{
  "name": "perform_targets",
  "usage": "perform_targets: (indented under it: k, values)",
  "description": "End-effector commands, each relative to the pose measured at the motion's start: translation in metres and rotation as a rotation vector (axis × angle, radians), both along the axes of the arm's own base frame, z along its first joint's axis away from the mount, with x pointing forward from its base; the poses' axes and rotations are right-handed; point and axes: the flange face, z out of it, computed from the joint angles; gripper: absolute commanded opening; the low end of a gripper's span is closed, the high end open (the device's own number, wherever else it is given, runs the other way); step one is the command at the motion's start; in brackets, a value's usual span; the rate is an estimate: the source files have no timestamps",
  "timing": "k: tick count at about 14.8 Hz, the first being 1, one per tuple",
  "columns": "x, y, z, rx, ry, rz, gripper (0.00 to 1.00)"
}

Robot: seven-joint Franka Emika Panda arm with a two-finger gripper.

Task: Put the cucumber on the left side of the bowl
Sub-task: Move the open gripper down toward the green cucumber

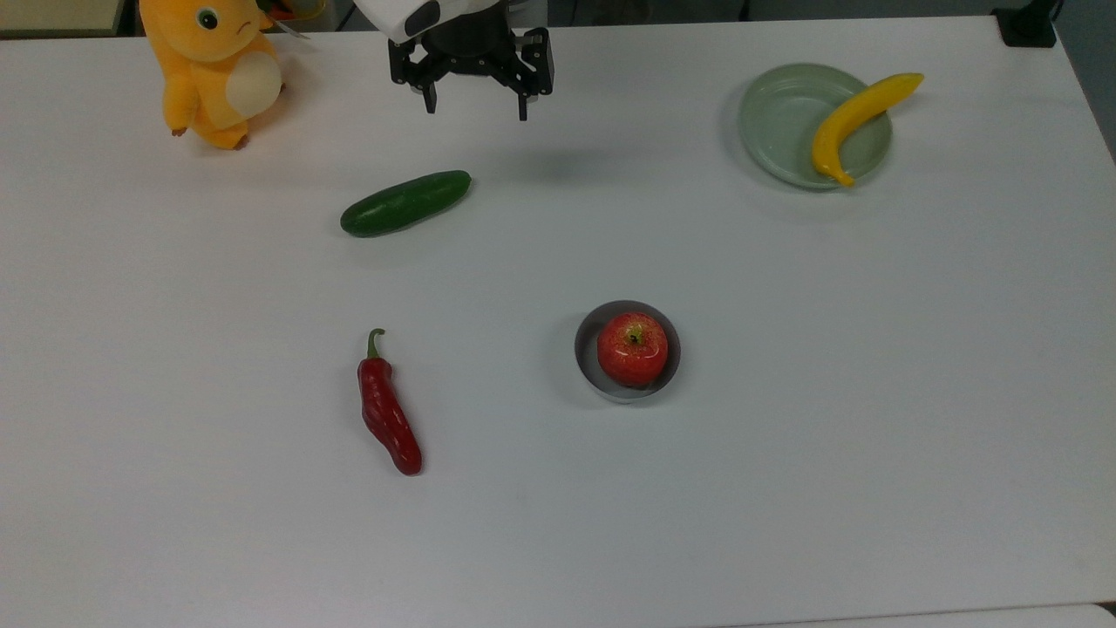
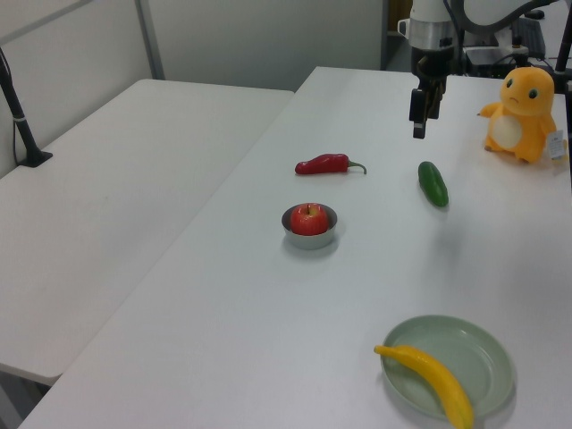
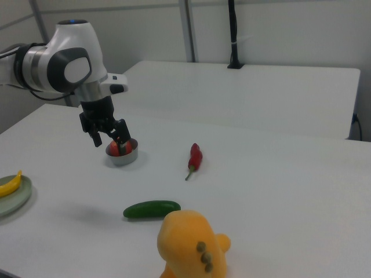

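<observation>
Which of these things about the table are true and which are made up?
1. The apple sits inside the bowl. True.
2. The banana lies on the bare table. False: the banana rests on the green plate.
3. The robot's hand is holding the cucumber. False: the hand is open and up in the air, and the cucumber lies on the table.
4. The red chili lies on the table, apart from the bowl. True.
5. An orange plush toy stands on the table. True.

White tables (image 2: 134, 206), pale wall panels (image 3: 278, 29), black pole (image 3: 233, 35)
</observation>
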Motion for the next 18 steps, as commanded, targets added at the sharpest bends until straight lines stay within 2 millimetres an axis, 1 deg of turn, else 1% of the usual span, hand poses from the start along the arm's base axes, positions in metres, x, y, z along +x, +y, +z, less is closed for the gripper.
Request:
perform_targets:
  k: [1,3,4,5,7,9,12,13,14,15,16,17,18]
  values:
    - [-0.014,-0.017,0.027,0.021,-0.013,0.108,1.0]
    - [-0.013,-0.019,0.027,0.018,-0.018,0.095,1.0]
    - [-0.014,-0.026,0.025,0.018,-0.008,0.082,1.0]
    - [-0.015,-0.031,0.021,0.018,-0.003,0.073,1.0]
    - [-0.011,-0.039,0.018,0.02,-0.02,0.053,1.0]
    - [-0.012,-0.04,0.009,0.021,-0.022,0.051,1.0]
    - [-0.014,-0.051,0.006,0.074,-0.016,-0.009,1.0]
    - [-0.013,-0.058,-0.002,0.095,-0.008,-0.043,1.0]
    - [-0.006,-0.065,-0.007,0.097,-0.037,-0.068,1.0]
    - [0.001,-0.075,-0.014,0.099,-0.057,-0.139,1.0]
    - [0.006,-0.078,-0.021,0.1,-0.073,-0.201,1.0]
    - [0.014,-0.08,-0.031,0.101,-0.092,-0.271,1.0]
    - [0.018,-0.084,-0.048,0.103,-0.103,-0.387,1.0]
